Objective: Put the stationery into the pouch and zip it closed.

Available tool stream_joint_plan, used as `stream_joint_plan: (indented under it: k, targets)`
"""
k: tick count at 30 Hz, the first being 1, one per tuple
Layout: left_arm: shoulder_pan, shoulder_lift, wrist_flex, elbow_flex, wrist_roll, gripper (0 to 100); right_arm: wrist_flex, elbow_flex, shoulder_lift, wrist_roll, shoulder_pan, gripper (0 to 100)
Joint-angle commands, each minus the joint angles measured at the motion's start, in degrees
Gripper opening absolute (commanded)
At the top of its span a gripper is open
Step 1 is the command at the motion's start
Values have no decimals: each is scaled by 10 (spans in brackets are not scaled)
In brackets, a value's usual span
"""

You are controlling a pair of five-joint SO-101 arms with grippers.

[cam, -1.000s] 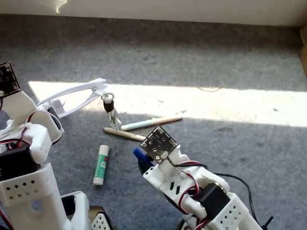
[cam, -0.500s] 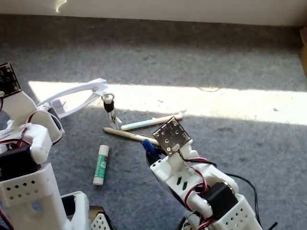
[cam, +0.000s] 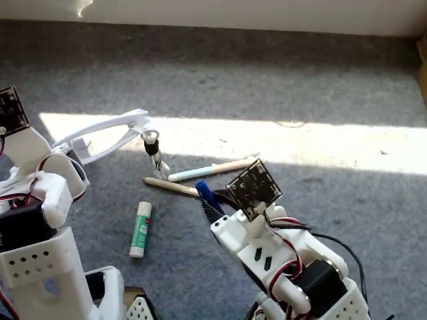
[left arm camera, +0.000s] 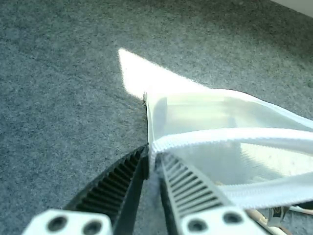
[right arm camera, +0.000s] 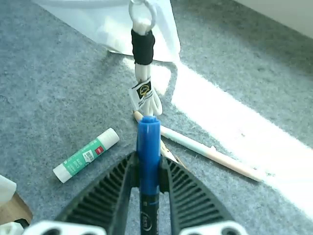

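The white translucent pouch (cam: 100,137), mouth open, is clamped at one end by the left gripper (left arm camera: 150,155), the blue marker (right arm camera: 148,142) is pinched in the right gripper (right arm camera: 147,160), and the glue stick (cam: 140,229), wooden pencil (cam: 172,186) and pale pen (cam: 210,170) lie flat near the pouch.

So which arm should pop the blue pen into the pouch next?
Right, probably. The right gripper is shut on the blue pen, which points toward the pouch. The left gripper is busy pinching the pouch's rim.
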State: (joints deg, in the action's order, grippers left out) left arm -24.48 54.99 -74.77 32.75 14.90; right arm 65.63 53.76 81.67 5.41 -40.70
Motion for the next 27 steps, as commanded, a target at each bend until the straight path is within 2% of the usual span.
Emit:
stream_joint_plan:
  k: [1, 11, 27]
  targets:
    - [-4, 12, 9, -5, 3, 7, -1, -43, 3, -4, 7, 5]
    - [-4, 12, 9, -5, 3, 7, -3, -89, 2, -4, 3, 5]
    - [-4, 12, 9, -5, 3, 7, -105, -98, 2, -5, 3, 5]
